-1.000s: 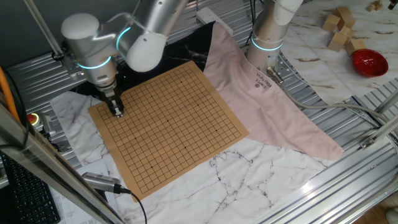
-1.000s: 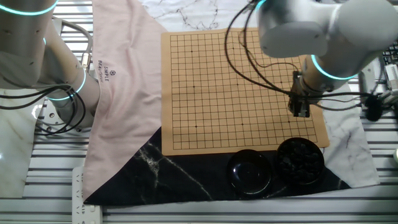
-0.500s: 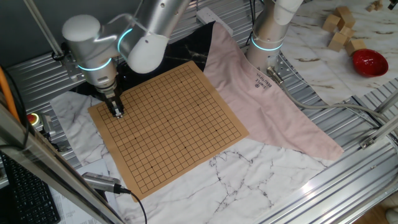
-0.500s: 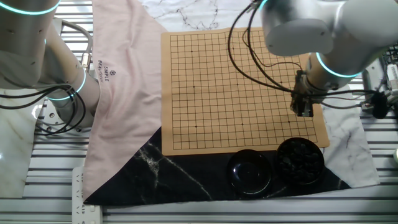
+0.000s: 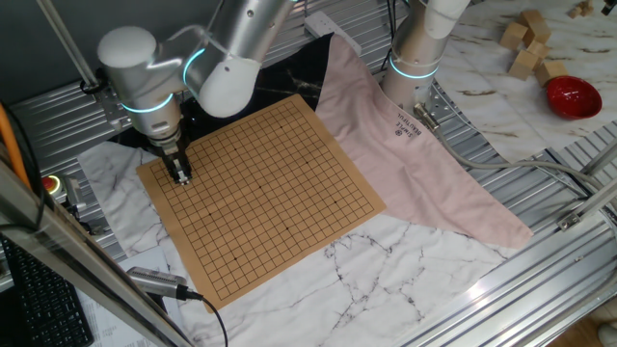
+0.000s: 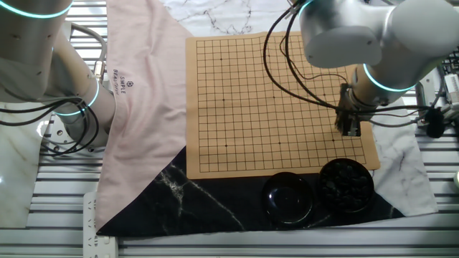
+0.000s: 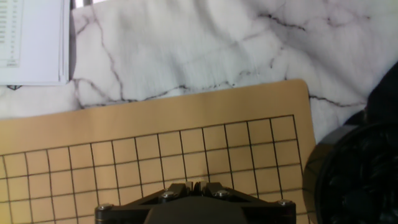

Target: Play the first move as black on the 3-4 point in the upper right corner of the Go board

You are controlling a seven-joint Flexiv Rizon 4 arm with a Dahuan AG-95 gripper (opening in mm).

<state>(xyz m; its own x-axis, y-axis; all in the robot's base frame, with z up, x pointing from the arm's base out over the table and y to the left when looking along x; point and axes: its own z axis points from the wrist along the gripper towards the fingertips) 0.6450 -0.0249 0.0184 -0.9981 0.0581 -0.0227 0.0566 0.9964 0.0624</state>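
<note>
No black stone can be seen anywhere on the board [image 6: 280, 107]; if 1 is being carried, it is hidden between the fingertips, so I cannot tell from these pictures. The gripper [image 6: 348, 130] hangs low over the grid at the right of the other fixed view, near the board corner closest to the bowl of stones [image 6: 346, 185]. In the hand view the gripper [image 7: 194, 186] at bottom centre shows its fingers nearly together, but whether they pinch anything is hidden. The 3-4 point is an unmarked crossing, so the main risk is miscounting lines and landing 1 crossing off. A release from too high could let a glossy stone skid or roll. A tilted approach could also nudge the board on the marble table [image 5: 386, 270].
</note>
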